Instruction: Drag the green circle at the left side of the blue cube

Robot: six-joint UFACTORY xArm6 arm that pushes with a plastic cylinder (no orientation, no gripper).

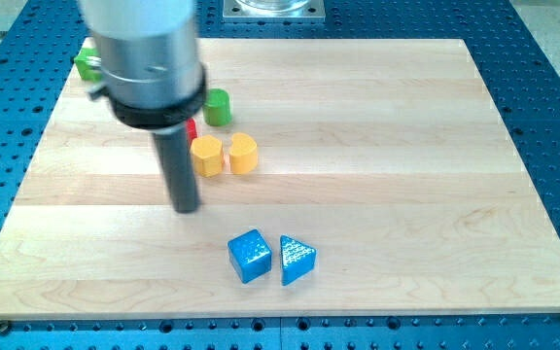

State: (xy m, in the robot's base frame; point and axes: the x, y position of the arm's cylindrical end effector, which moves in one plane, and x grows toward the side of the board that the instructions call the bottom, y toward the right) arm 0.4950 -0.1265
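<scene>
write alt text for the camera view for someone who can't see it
A dark rod hangs over a wooden board, my tip on bare wood, above-left of the blue cube and blue triangle. Above sit two yellow blocks, a green cylinder, a partly hidden red block and another green block at top left.

Pale wood-grain board [377, 146] on a blue perforated bench [552, 117]. Green circle [218, 107] and another green block [87, 65] near the top-left corner, two yellow blocks [207, 156] [243, 153], bit of red [192, 128], blue cube [249, 257], blue triangle [297, 260] toward the bottom edge. Dark tip [187, 208].
</scene>
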